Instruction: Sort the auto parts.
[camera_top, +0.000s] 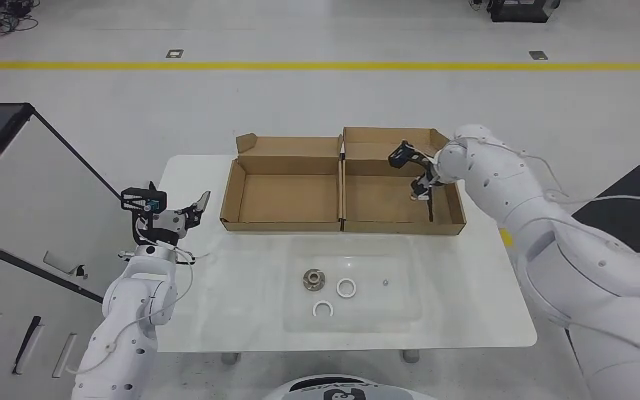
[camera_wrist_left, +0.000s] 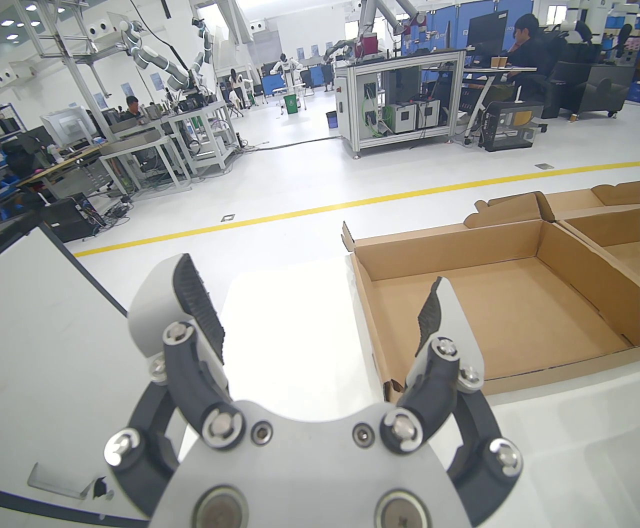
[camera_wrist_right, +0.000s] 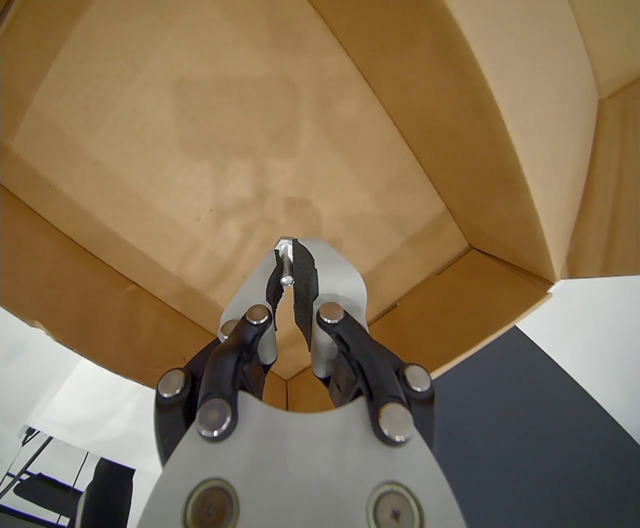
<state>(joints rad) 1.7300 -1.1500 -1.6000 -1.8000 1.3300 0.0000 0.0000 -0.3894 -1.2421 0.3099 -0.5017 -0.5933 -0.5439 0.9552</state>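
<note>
White table (camera_top: 470, 300) carries two open cardboard boxes side by side, walls touching: the left box (camera_top: 285, 200) and the right box (camera_top: 385, 200). The right gripper (camera_wrist_right: 289, 252) hangs inside the right box, its jaws clamped on a bolt (camera_wrist_right: 286, 265). The bolt's long axis runs along the fingers. Its hex head pokes just past the tips toward the box floor, and its threaded shank points back between the pads. It is small, silvery and shiny. Beyond the jaws the floor is bare cardboard. One box corner and two walls stand near them, and the rest of the box lies open.

The left gripper (camera_wrist_left: 312, 272) sits above the table's left edge with jaws wide apart and nothing between them. The left box's near wall is just beyond one fingertip, and open tabletop is ahead.

Well apart from both sets of jaws, on the table in front of the boxes, lie a metal hub (camera_top: 314, 279), two white rings (camera_top: 347, 288) and a tiny piece (camera_top: 385, 283).
</note>
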